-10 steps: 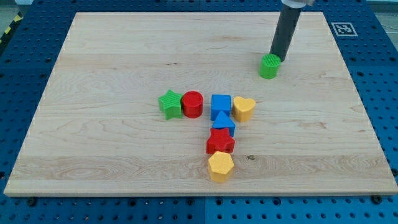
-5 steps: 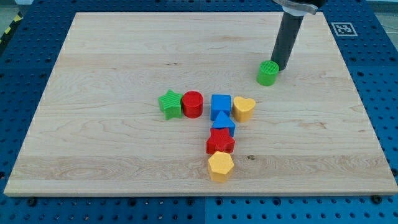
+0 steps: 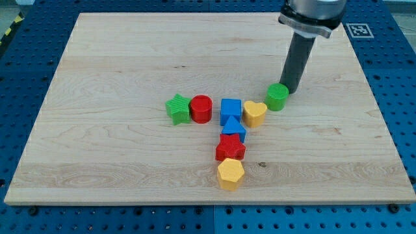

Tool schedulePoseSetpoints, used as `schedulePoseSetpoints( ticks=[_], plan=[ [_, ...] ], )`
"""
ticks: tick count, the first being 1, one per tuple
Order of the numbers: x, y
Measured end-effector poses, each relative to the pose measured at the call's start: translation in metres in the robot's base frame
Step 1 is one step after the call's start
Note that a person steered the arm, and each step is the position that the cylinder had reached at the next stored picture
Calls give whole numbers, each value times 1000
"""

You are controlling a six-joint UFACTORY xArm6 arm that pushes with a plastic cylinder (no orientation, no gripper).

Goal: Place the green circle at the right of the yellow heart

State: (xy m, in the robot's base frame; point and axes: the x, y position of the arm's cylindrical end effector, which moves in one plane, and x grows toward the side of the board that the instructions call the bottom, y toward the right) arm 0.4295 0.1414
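Note:
The green circle sits on the wooden board just to the upper right of the yellow heart, very close to it. My tip is right against the green circle's upper right side. The rod rises from there towards the view's top.
A blue square touches the heart's left side. A red cylinder and a green star lie further left. A blue triangle, a red star and a yellow hexagon run down below the square.
My tip has moved down and left, pushing the green circle from the upper right of the board down towards the yellow heart. The other blocks have not moved.

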Motion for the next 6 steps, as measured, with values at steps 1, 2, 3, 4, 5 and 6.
schedulePoseSetpoints(
  ticks=[1, 2, 3, 4, 5, 6],
  plan=[
    [9, 0],
    [17, 0],
    [-9, -11],
    [-8, -18],
    [4, -18],
    [6, -18]
  ],
)
